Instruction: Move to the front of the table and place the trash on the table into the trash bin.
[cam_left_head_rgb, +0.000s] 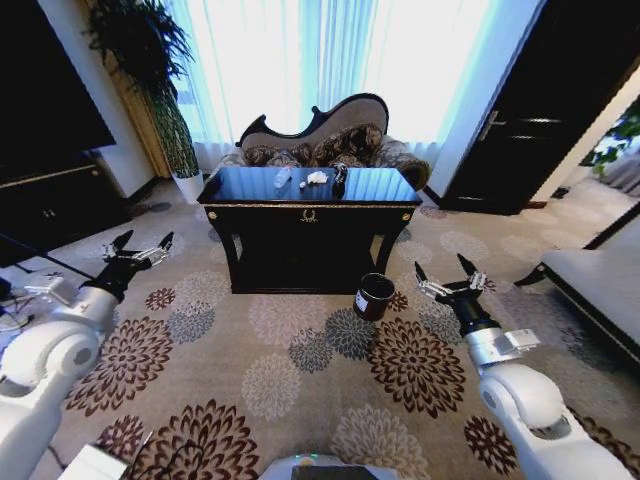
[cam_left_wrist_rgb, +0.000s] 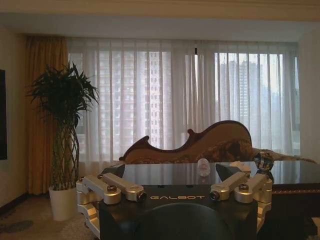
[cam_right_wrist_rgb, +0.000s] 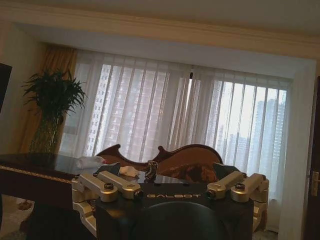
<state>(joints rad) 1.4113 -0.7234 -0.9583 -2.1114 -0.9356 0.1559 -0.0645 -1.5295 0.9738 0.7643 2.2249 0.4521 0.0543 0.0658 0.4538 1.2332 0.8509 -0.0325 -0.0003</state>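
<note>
The bin (cam_left_head_rgb: 374, 296) stands upright on the carpet (cam_left_head_rgb: 300, 350) just in front of the counter's (cam_left_head_rgb: 308, 213) right front leg, its mouth up and tipped a little toward the camera; what lies inside cannot be told.

The left end effector (cam_left_head_rgb: 140, 247) hangs in the air to the left of the counter, well apart from it, fingers spread wide and holding nothing; in its wrist view the two fingers (cam_left_wrist_rgb: 112, 189) stand far apart with the counter top (cam_left_wrist_rgb: 165, 172) beyond them. The right end effector (cam_left_head_rgb: 450, 278) hovers to the right of the bin, well above it and apart from it, also spread wide and empty; its wrist view shows the same gap between the fingers (cam_right_wrist_rgb: 110, 186).

The trash (cam_left_head_rgb: 317, 178) sits along the back half of the counter top, in a short row across its width; a clear bottle (cam_left_head_rgb: 283, 177) lies on the left, its long axis slanting back and right; a white tissue wad is in the middle; a dark wrapper (cam_left_head_rgb: 341, 176) stands on the right. A sofa (cam_left_head_rgb: 330, 135) stands behind the counter, a plant (cam_left_head_rgb: 150, 60) to its left.
</note>
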